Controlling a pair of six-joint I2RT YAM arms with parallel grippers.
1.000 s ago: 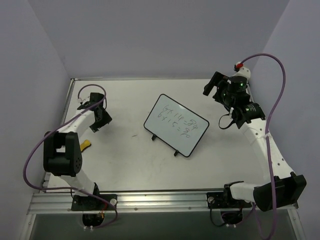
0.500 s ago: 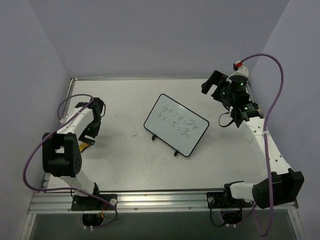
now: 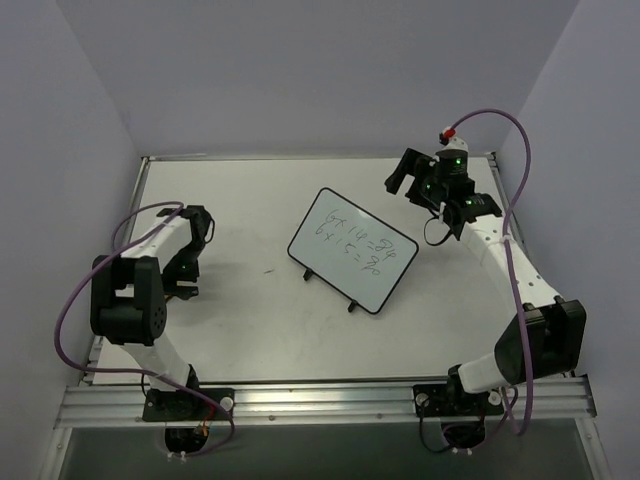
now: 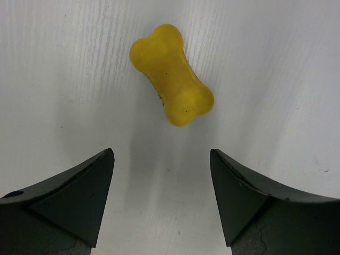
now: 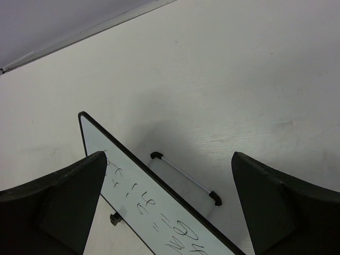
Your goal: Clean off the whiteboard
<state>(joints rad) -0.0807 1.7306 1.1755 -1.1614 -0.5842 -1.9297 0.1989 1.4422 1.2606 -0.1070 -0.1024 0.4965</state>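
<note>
The whiteboard stands tilted on its black feet mid-table, with black handwritten equations on its face. In the right wrist view its upper edge and writing lie below my open right gripper, which hovers behind and above the board. A yellow bone-shaped eraser lies flat on the table just ahead of my open left gripper, apart from both fingers. In the top view the left gripper points down near the table's left edge and hides the eraser.
The board's wire back stand rests on the white table behind it. Purple-grey walls close in the table at the back and sides. A metal rail runs along the near edge.
My left gripper swung back toward the left edge, over the yellow eraser, and opened wider. My right arm shifted left, closer to the board's far side, still open.
</note>
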